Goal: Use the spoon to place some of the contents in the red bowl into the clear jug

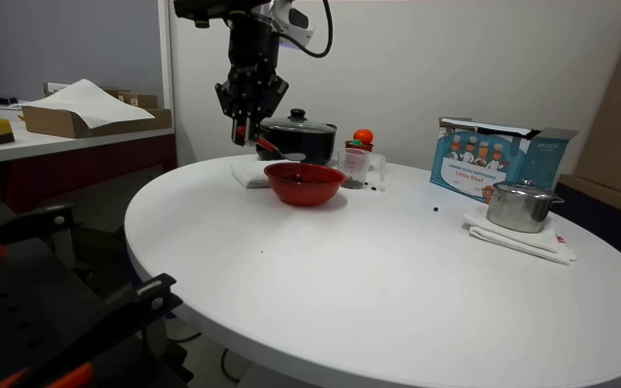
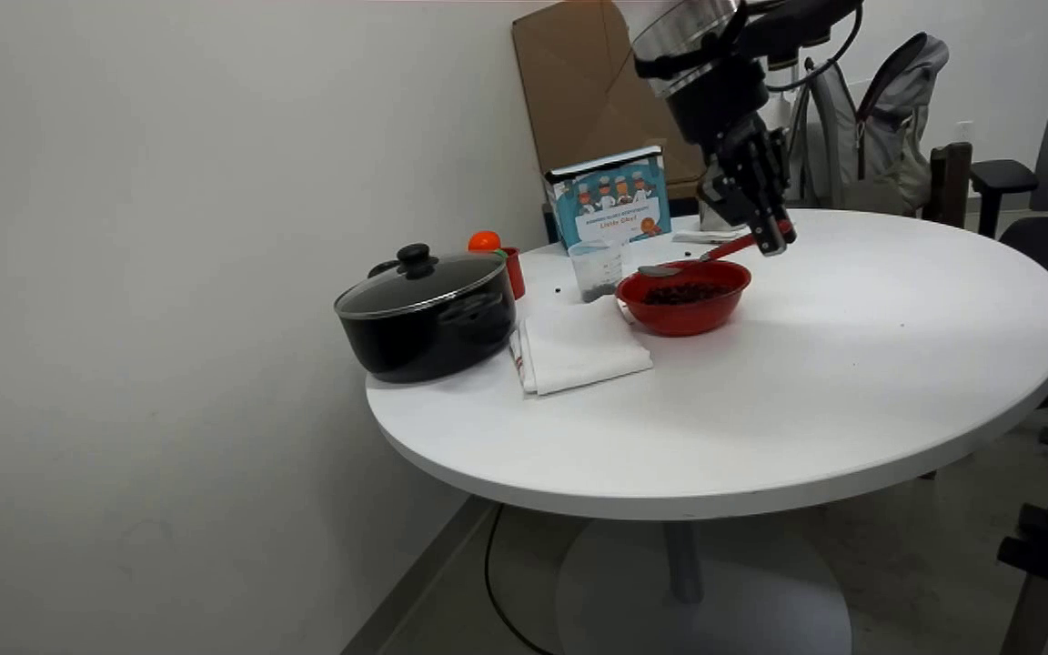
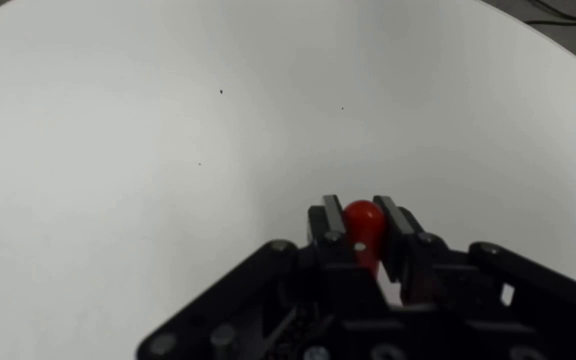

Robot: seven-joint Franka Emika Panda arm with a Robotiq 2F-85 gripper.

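Observation:
The red bowl [image 1: 305, 191] stands on the white table and holds dark bean-like pieces; it also shows in an exterior view [image 2: 683, 318]. The clear jug [image 1: 353, 164] stands just beside the bowl, with some dark pieces at its bottom [image 2: 599, 264]. My gripper [image 1: 245, 134] is shut on the red handle end of the spoon [image 1: 267, 145], seen between the fingers [image 3: 358, 205] in the wrist view [image 3: 364, 225]. The spoon slants down, its grey head over the bowl's jug-side part in an exterior view [image 2: 659, 270]. I cannot tell whether the head carries anything.
A black lidded pot [image 1: 297, 140] and a folded white cloth [image 2: 579, 350] are near the bowl. A red cup [image 1: 359, 145] with an orange ball stands behind the jug. A blue box [image 1: 472, 161] and a metal pot [image 1: 518, 210] are farther off. Loose dark pieces lie about.

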